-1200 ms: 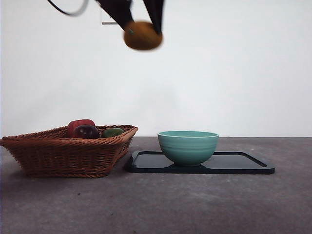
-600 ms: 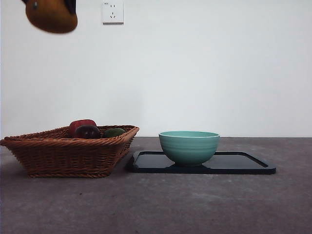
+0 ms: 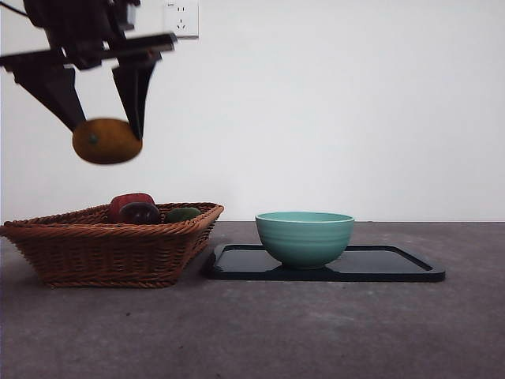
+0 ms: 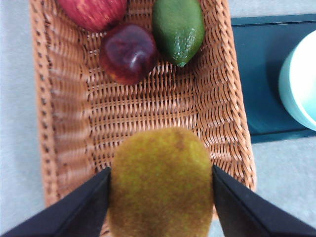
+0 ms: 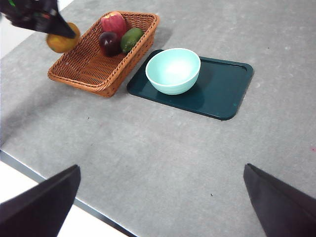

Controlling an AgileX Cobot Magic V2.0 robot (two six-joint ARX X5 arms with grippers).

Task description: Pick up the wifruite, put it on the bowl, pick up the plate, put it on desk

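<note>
The left gripper (image 3: 106, 130) is hanging in the air above the wicker basket (image 3: 110, 245), over the basket's end farthest from the bowl, and it is clamping the wifruite (image 3: 106, 141) between its two black jaws. The fruit is sitting crosswise in the grip, one jaw pressing each side, and a small dark spot is facing the front camera. From the left wrist, the fuzzy orange-brown wifruite (image 4: 161, 181) is filling the gap between the jaws, with the basket's (image 4: 148, 106) woven floor lying right beneath it.

Inside the basket, at the end opposite the hanging fruit, three fruits are crowding together: a red apple (image 4: 94, 12), a dark red fruit (image 4: 129, 53) touching it, and a green fruit (image 4: 178, 29) just beside that one, nearest the bowl.

Beside the basket, the pale teal bowl (image 3: 304, 237) is standing upright on a dark tray (image 3: 394, 266), toward the tray's basket end. The tray is lying flat on the grey desk (image 3: 252, 332), close to the basket's side.

The right gripper (image 5: 163, 197) is waiting high over the desk, well apart from the basket, its jaws spread wide and gripping nothing.
</note>
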